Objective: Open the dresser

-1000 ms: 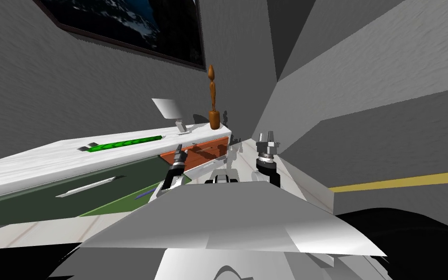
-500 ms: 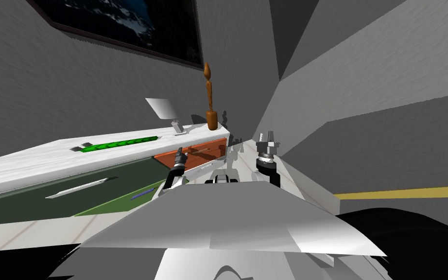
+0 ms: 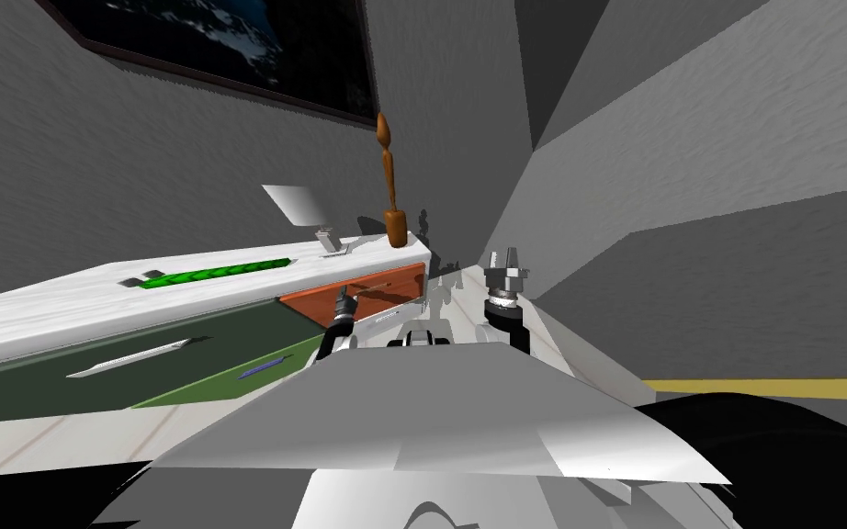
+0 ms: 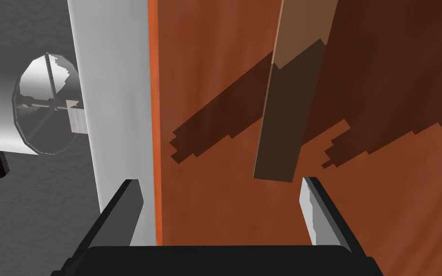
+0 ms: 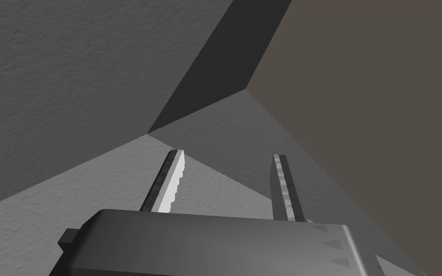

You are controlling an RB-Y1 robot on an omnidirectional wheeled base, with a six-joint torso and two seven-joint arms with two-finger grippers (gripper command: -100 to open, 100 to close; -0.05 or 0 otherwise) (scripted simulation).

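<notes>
The dresser (image 3: 63, 308) has a white top, a dark green front on its left part and an orange-brown front (image 3: 385, 275) on its right. My left gripper (image 3: 344, 299) is up against that orange-brown front (image 4: 205, 72) and is open. A brown bar handle (image 4: 287, 91) hangs on the front; its end lies just past my fingertips, nearer one finger (image 4: 311, 206), and nothing is gripped. The white edge of the dresser top (image 4: 114, 96) runs beside the other finger. My right gripper (image 3: 505, 258) is raised off to the right, away from the dresser, its fingers (image 5: 176, 167) apart around nothing.
On the dresser top are a long green object (image 3: 215, 273), a small lamp with a white shade and a tall brown wooden figure (image 3: 390, 193). The dark green front carries a long silver handle (image 3: 128, 358). Grey walls close in at the right corner.
The head view has swung a little, so the dresser sits further left in the picture. My left gripper has edged closer to the orange-brown front. The right arm has held still.
</notes>
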